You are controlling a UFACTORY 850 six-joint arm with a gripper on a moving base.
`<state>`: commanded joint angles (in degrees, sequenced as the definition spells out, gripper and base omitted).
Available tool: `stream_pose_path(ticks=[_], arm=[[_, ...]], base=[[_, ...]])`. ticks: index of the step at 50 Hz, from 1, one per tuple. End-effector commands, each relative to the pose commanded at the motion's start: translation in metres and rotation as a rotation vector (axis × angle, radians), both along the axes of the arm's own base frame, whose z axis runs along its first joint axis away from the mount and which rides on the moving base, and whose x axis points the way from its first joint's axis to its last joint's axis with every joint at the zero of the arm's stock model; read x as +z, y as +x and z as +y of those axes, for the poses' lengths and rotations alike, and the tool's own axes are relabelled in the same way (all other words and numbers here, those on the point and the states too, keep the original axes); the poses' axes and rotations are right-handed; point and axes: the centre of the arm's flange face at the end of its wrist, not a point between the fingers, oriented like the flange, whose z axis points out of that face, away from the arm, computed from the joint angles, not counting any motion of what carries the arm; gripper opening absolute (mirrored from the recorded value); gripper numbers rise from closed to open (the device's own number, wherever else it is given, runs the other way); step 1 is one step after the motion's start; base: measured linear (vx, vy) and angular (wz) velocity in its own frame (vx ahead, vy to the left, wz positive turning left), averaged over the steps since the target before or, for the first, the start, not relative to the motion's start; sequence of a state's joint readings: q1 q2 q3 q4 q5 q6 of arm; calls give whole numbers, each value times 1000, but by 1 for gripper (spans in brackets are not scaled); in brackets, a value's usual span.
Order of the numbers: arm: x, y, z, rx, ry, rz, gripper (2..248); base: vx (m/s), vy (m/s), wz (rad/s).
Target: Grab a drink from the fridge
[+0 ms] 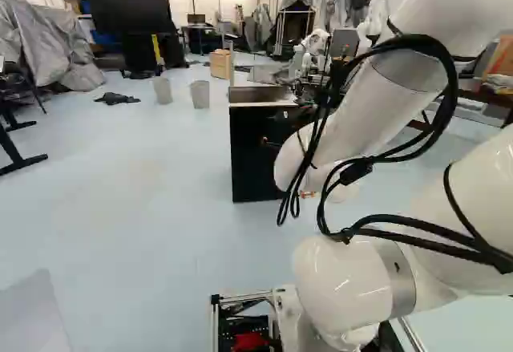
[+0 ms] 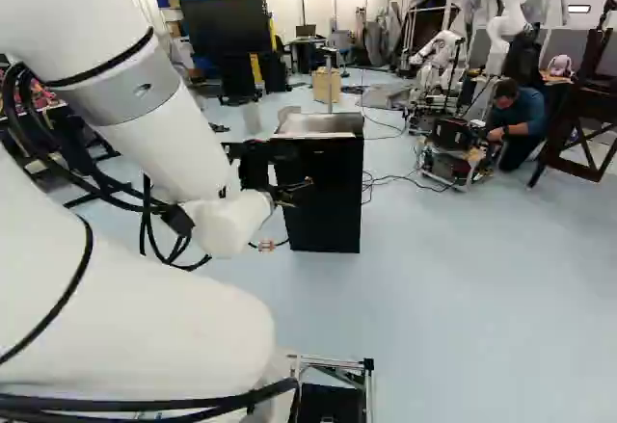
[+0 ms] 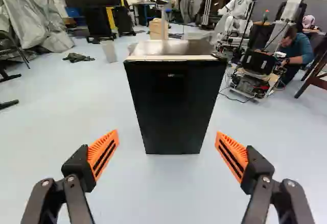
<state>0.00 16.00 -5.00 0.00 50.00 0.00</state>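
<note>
I run along the floor (image 1: 144,192) from the left of the left base view: grey sheeting (image 1: 40,39) heaped towards its far side, a dark cloth (image 1: 116,98) lying flat, then two pale bins (image 1: 163,90) (image 1: 199,94) standing just beside each other. Next comes the black fridge (image 3: 173,104), upright on the floor, its metallic top edged in pale trim along the front. It looks shut. I can't see a drink anywhere, so I take it to be inside.

Right of the bins in that view, my arm (image 1: 353,127) reaches out towards the fridge. In the wrist view the gripper (image 3: 167,131) faces the black front, jaws wide apart, orange pads (image 3: 103,152) touching nothing.

I judge this to be the approach, with the door still to open. I see no handle, so the next move wants me nearer, lined up on one side edge of the front, with a pad hooked behind the door rather than pressed flat against it.
</note>
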Motion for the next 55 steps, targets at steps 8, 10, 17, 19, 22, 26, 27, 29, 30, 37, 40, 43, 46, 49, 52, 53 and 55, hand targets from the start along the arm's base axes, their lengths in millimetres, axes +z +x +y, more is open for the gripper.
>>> stream_pose_path(ticks=[8, 10, 17, 19, 22, 26, 27, 29, 30, 37, 40, 43, 46, 49, 52, 53, 55], arm=[[0, 0, 0, 0, 0, 0, 247], [0, 0, 0, 0, 0, 0, 247], [0, 0, 0, 0, 0, 0, 247], [0, 0, 0, 0, 0, 0, 247], [0, 0, 0, 0, 0, 0, 247], [0, 0, 0, 0, 0, 0, 247], [0, 0, 0, 0, 0, 0, 247], [0, 0, 0, 0, 0, 0, 247], [0, 0, 0, 0, 0, 0, 247], [0, 0, 0, 0, 0, 0, 247], [0, 0, 0, 0, 0, 0, 247], [0, 0, 0, 0, 0, 0, 247], [0, 0, 0, 0, 0, 0, 247], [0, 0, 0, 0, 0, 0, 247], [0, 0, 0, 0, 0, 0, 247], [0, 0, 0, 0, 0, 0, 247], [0, 0, 0, 0, 0, 0, 247]], base=[[23, 13, -1], [48, 22, -17], [61, 27, -11], [71, 31, -13], [75, 32, -15], [90, 42, -18], [83, 43, -11], [95, 48, -17], [99, 47, -17], [103, 51, -16], [104, 53, -17], [107, 56, -20], [110, 56, -16], [110, 56, -19], [105, 54, -14], [118, 61, -10], [100, 52, -16]])
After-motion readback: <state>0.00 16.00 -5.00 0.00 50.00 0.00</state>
